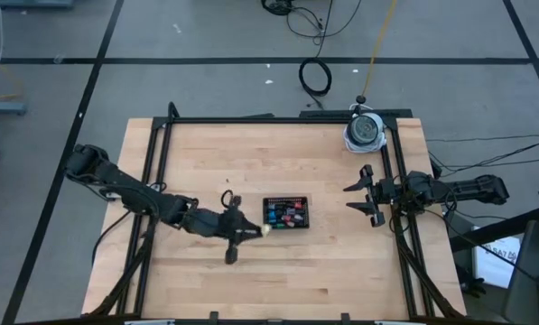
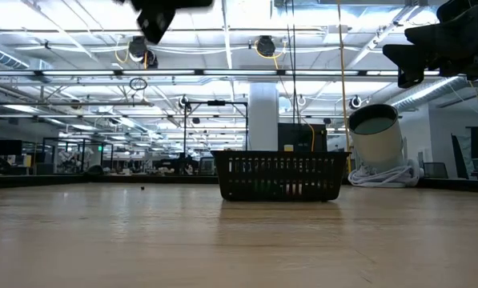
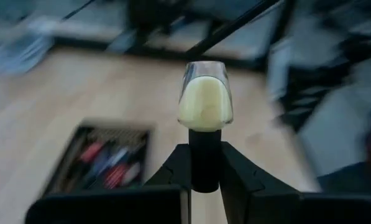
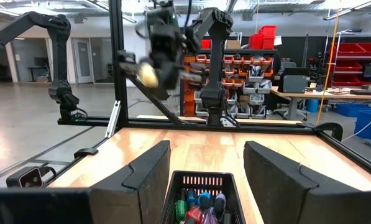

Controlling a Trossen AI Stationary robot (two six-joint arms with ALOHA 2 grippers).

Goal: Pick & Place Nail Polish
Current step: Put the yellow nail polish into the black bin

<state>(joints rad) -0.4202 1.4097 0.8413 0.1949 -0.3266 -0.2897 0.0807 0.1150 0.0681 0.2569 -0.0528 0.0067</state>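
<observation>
A pale yellow nail polish bottle (image 3: 205, 102) with a dark cap is up in the air, and my left gripper (image 3: 205, 171) is shut on it. In the high view this gripper (image 1: 255, 231) is just left of the black mesh tray (image 1: 287, 212). The tray stands on the table's middle and holds several nail polish bottles (image 4: 201, 205) in red, blue, green and pink. My right gripper (image 1: 352, 197) waits open at the table's right edge, pointing at the tray, with nothing between its fingers (image 4: 141, 177). My left gripper pinches the bottle's dark cap (image 3: 204, 146) between its two fingers. The fingers come from the table's left, close to level, and the pale yellow body (image 1: 265, 229) sticks out past their free ends toward the tray. The bottle is lifted clear of the table.
A white cylinder (image 1: 366, 132) stands at the far right corner of the table. A black frame (image 1: 251, 119) runs along the far edge and both sides. Bare wood (image 1: 278, 280) lies between the tray and the near edge.
</observation>
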